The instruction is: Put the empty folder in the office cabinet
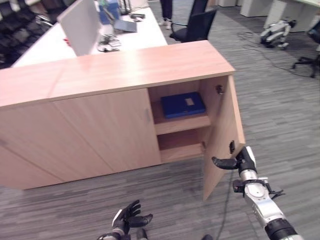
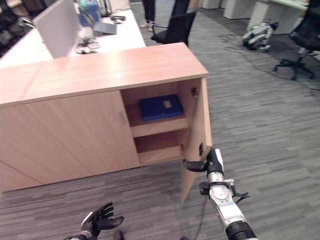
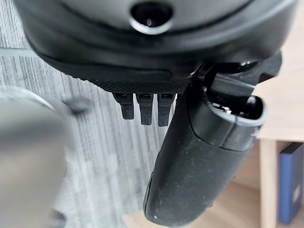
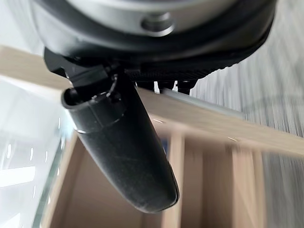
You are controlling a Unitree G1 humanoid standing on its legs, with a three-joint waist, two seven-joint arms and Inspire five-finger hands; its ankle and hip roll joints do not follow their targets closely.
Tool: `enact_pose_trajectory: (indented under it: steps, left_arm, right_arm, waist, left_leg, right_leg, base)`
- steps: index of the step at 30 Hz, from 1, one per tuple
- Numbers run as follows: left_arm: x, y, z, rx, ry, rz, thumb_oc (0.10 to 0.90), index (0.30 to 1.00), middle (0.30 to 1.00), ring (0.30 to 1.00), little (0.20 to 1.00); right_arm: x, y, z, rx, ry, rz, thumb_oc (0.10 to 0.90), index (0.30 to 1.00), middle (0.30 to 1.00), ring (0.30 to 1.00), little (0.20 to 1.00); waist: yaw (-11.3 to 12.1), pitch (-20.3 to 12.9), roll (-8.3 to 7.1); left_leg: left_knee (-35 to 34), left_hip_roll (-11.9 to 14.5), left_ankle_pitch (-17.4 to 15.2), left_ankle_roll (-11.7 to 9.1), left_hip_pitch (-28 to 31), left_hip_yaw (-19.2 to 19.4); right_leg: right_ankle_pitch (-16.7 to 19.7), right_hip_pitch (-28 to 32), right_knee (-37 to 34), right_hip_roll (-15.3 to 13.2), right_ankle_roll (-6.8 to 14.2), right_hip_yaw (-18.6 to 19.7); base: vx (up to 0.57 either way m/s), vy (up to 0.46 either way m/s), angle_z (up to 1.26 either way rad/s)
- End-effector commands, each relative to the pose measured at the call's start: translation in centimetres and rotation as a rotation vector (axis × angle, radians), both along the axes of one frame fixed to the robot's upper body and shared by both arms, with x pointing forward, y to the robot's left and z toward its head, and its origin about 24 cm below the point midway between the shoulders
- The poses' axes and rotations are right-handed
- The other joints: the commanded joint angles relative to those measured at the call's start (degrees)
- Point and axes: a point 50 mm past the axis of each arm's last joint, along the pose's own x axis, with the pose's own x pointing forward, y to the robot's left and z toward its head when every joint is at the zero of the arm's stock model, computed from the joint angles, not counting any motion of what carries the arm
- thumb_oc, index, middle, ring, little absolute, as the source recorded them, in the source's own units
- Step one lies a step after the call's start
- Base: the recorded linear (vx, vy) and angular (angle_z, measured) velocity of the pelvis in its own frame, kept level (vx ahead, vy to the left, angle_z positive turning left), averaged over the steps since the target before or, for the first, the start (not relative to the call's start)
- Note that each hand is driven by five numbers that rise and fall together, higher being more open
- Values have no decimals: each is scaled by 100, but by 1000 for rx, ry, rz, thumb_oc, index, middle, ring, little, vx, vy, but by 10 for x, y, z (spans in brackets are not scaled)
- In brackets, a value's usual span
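Flat blue folder [image 1: 183, 104] lay on upper shelf of light wooden office cabinet [image 1: 120, 70], long axis across shelf. Right hand [image 1: 239, 161] nearer, at free edge of open cabinet door [image 1: 220, 131], fingers straight, thumb out, holding nothing. Left hand [image 1: 128, 217] low over carpet, relaxed, empty.

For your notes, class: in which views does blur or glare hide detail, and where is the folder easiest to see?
Left wrist view: the carpet is streaked with blur, and the thumb blocks much. Right wrist view: pale glare beside the cabinet door. Both eye views: the blue folder lies evenly lit on the upper shelf.
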Motion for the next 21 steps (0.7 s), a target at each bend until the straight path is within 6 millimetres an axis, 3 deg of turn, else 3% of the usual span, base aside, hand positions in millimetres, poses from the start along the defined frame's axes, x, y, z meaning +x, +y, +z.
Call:
enact_pose_trajectory:
  steps: [1, 2, 3, 4, 5, 6, 7, 8, 9, 10, 11, 12, 13, 14, 16, 18, 21]
  left_arm:
    - [26, 37, 30, 127, -162, -50, 800, 900, 900, 900, 900]
    - [27, 40, 31, 130, -167, -45, 800, 900, 900, 900, 900]
    - [27, 41, 32, 130, -168, -44, 800, 900, 900, 900, 900]
    - [27, 44, 34, 140, -178, -47, 800, 900, 900, 900, 900]
    - [27, 50, 37, 160, -185, -45, 800, 900, 900, 900, 900]
    - [27, 50, 37, 161, -185, -44, 800, 900, 900, 900, 900]
    - [28, 55, 38, 190, -179, -44, 800, 900, 900, 900, 900]
    - [29, 55, 39, 198, -183, -50, 800, 900, 900, 900, 900]
    - [29, 55, 39, 198, -183, -50, 800, 900, 900, 900, 900]
    - [33, 50, 38, 186, -187, -48, 800, 900, 900, 900, 900]
    - [35, 47, 36, 182, -183, -56, 800, 900, 900, 900, 900]
    - [35, 47, 35, 183, -178, -55, 800, 900, 900, 900, 900]
    - [36, 47, 35, 183, -179, -56, 800, 900, 900, 900, 900]
    - [37, 45, 32, 187, -168, -72, 800, 900, 900, 900, 900]
    - [37, 44, 31, 183, -162, -69, 800, 900, 900, 900, 900]
    - [34, 46, 29, 181, -153, -48, 800, 900, 900, 900, 900]
    - [25, 47, 24, 170, -125, -18, 800, 900, 900, 900, 900]
  right_arm:
    - [34, 68, 46, 13, -198, 370, 800, 900, 900, 900, 900]
    - [34, 80, 46, 23, -197, 418, 800, 900, 900, 900, 900]
    - [35, 81, 46, 23, -198, 420, 800, 900, 900, 900, 900]
    - [37, 90, 48, 19, -206, 457, 800, 900, 900, 900, 900]
    - [41, 107, 56, 27, -232, 521, 800, 900, 900, 900, 900]
    - [41, 108, 56, 28, -233, 521, 800, 900, 900, 900, 900]
    - [43, 120, 60, 40, -247, 560, 800, 900, 900, 900, 900]
    - [44, 126, 64, 44, -261, 579, 800, 900, 900, 900, 900]
    - [44, 126, 64, 44, -262, 579, 800, 900, 900, 900, 900]
    - [48, 139, 77, 59, -309, 623, 800, 900, 900, 900, 900]
    - [52, 147, 89, 73, -354, 653, 800, 900, 900, 900, 900]
    - [54, 155, 102, 99, -395, 683, 800, 900, 900, 900, 900]
    - [55, 155, 102, 98, -395, 683, 800, 900, 900, 900, 900]
    - [56, 159, 114, 121, -438, 702, 800, 900, 900, 900, 900]
    - [55, 158, 116, 134, -440, 711, 800, 900, 900, 900, 900]
    - [53, 152, 111, 153, -418, 705, 800, 900, 900, 900, 900]
    - [42, 139, 85, 110, -319, 707, 800, 900, 900, 900, 900]
  waist:
    - [700, 279, -327]
    - [799, 294, -337]
    - [784, 297, -352]
    - [854, 323, -357]
    - [971, 399, -344]
    - [969, 409, -364]
    - [1025, 475, -345]
    - [1005, 491, -327]
    - [1006, 491, -323]
    - [975, 525, -282]
    - [959, 531, -306]
    - [984, 544, -303]
    - [975, 536, -302]
    - [1011, 517, -363]
    - [991, 469, -397]
    - [980, 398, -424]
    - [923, 298, -407]
  left_leg:
    - [-350, -385, -398, 168, 238, -527]
    - [-439, -522, -468, 324, 271, -655]
    - [-446, -547, -471, 339, 271, -661]
    - [-501, -652, -534, 444, 325, -685]
    - [-530, -782, -618, 583, 427, -771]
    - [-532, -810, -624, 599, 432, -766]
    - [-609, -864, -611, 646, 517, -985]
    - [-684, -896, -563, 638, 549, -1194]
    - [-695, -886, -560, 630, 554, -1192]
    - [-654, -961, -393, 628, 433, -1604]
    - [-601, -1049, -395, 601, 392, -1861]
    - [-624, -1080, -407, 567, 424, -2007]
    - [-622, -1080, -397, 568, 405, -2017]
    - [-626, -1170, -420, 549, 436, -2325]
    - [-636, -1211, -425, 549, 415, -2441]
    - [-679, -1252, -451, 535, 474, -2512]
    - [-718, -1253, -456, 513, 510, -2520]
  right_leg:
    - [-961, 557, 713, -325, 581, 802]
    - [-956, 435, 1300, -589, 656, 654]
    - [-975, 417, 1359, -633, 675, 653]
    - [-906, 300, 1764, -852, 766, 632]
    - [-550, 121, 2466, -1147, 976, 669]
    - [-559, 101, 2515, -1193, 990, 689]
    - [-595, -167, 2910, -1059, 1024, 1149]
    - [-824, -295, 2860, -788, 961, 1548]
    - [-834, -297, 2861, -778, 953, 1549]
    - [-1162, -502, 2354, -203, 720, 2037]
    - [-1265, -476, 1862, 65, 601, 2257]
    - [-1238, -487, 1581, 135, 532, 2334]
    - [-1218, -490, 1556, 140, 530, 2321]
    - [-1203, -392, 1244, 177, 488, 2359]
    - [-1151, -345, 1094, 213, 496, 2405]
    - [-1111, -168, 883, 265, 464, 2506]
    - [-1038, -13, 671, 268, 463, 2411]
  base:
    - [28, 341, 117]
    - [27, 263, 97]
    - [25, 291, 87]
    - [53, 263, 106]
    - [50, 263, 92]
    - [53, 232, 82]
    - [15, 108, 55]
    - [17, 91, 73]
    - [-38, 39, 135]
    - [-10, -21, 138]
    - [35, -21, 150]
    - [72, -41, 108]
    - [116, -59, 113]
    - [67, -50, 99]
    - [98, -70, 107]
    - [146, -63, 72]
    - [90, -34, 1]
